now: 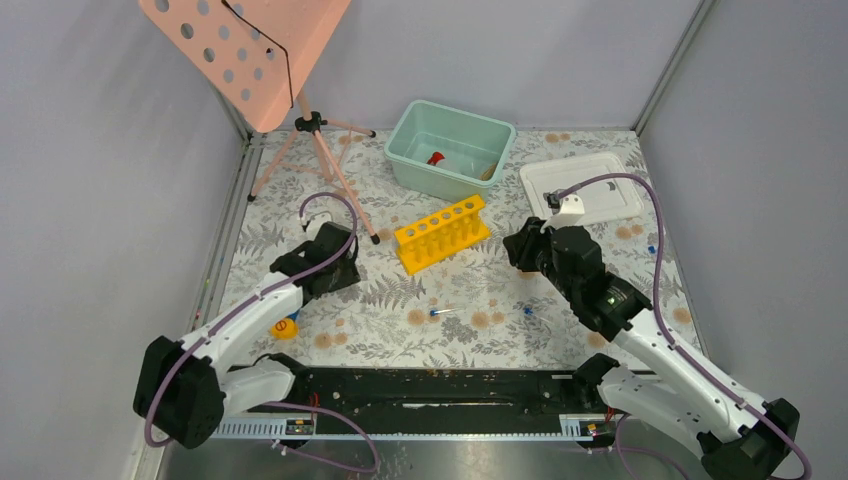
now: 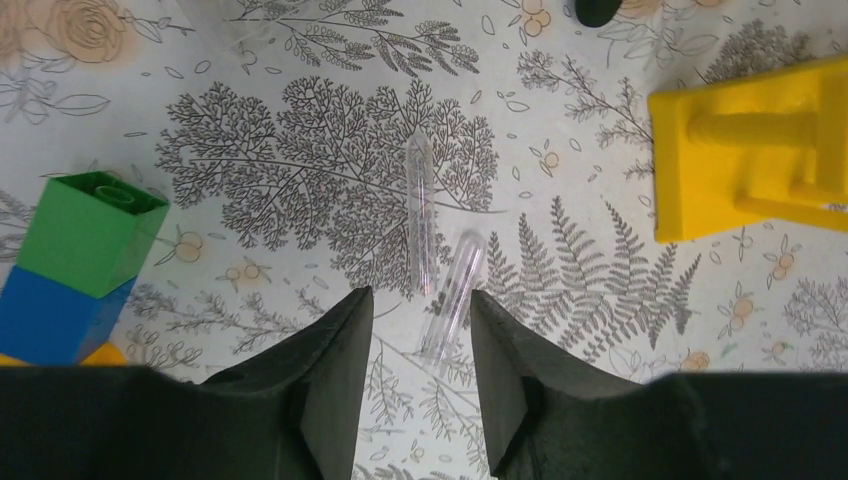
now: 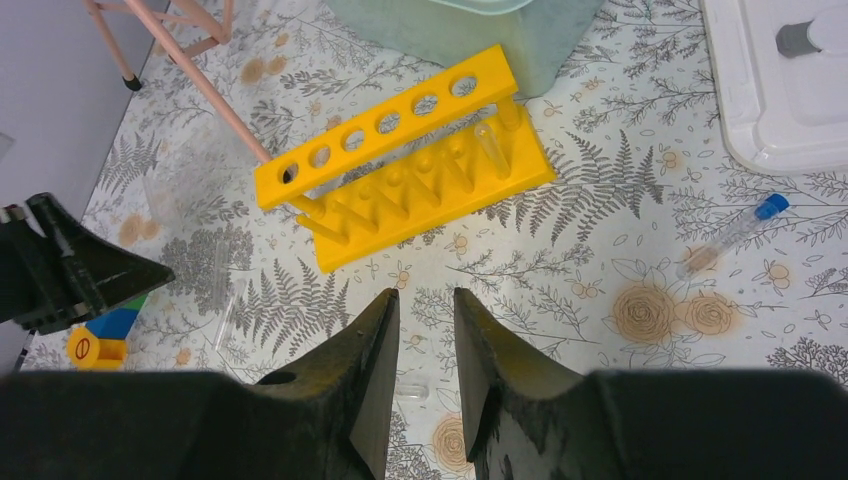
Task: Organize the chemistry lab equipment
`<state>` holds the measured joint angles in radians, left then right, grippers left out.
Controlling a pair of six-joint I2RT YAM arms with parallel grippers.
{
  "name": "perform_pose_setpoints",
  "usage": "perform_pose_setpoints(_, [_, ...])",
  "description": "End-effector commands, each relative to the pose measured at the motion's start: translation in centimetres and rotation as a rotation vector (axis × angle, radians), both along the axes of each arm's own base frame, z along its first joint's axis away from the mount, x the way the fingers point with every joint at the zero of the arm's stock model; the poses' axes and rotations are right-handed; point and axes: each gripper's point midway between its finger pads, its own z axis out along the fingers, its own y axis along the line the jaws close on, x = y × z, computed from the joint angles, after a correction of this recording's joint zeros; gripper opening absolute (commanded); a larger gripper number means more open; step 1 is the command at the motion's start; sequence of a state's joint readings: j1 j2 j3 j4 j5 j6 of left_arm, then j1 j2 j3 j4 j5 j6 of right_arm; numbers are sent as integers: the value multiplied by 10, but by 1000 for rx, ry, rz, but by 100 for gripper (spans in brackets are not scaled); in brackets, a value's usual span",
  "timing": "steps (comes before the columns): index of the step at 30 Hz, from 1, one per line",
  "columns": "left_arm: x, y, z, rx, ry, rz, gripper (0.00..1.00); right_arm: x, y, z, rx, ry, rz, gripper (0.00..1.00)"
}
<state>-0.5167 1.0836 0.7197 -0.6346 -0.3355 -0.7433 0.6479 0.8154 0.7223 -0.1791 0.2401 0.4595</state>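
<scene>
Grey walls enclose a table spread with a floral-printed tablecloth point(image 1: 380, 300). Near its middle lies the yellow plastic test-tube rack with a row of holes point(image 1: 442, 233). At the rack's 12 o'clock stands a mint-green plastic tub point(image 1: 440, 182) holding the small translucent white bottle with a red cap point(image 1: 436, 158). A flat white plastic tray point(image 1: 600, 200) sits at the rack's 2 o'clock. A tiny clear blue-capped tube point(image 1: 440, 312) lies on the cloth at 6 o'clock.

The left gripper point(image 2: 420, 295) is low over the cloth, its jaws partly apart and straddling a clear uncapped plastic tube point(image 2: 452, 300). That tube lies close to one finger and is not clamped. A second, longer clear tube point(image 2: 420, 215) lies at its 11 o'clock. The green-blue-yellow block stack point(image 2: 80, 250) stands at 9 o'clock.

The right gripper point(image 3: 425, 293) hangs above the cloth at the rack's 3 o'clock, jaws narrowly parted with nothing held.
</scene>
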Motion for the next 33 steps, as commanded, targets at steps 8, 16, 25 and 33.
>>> perform_pose_setpoints(8, [24, -19, -38, -103, 54, 38, 33, -5, -7, 25, 10, -81, 10, 34])
perform_pose_setpoints(16, [24, -12, -49, -76, 84, 60, 29, -4, -8, 21, 0, -80, 5, 34])
perform_pose_setpoints(25, [21, -8, -64, -62, 119, 82, 26, -3, -10, 23, -4, -86, -4, 34])
perform_pose_setpoints(33, [17, -6, -71, -55, 134, 89, 21, -3, -8, 20, 0, -79, -1, 34])
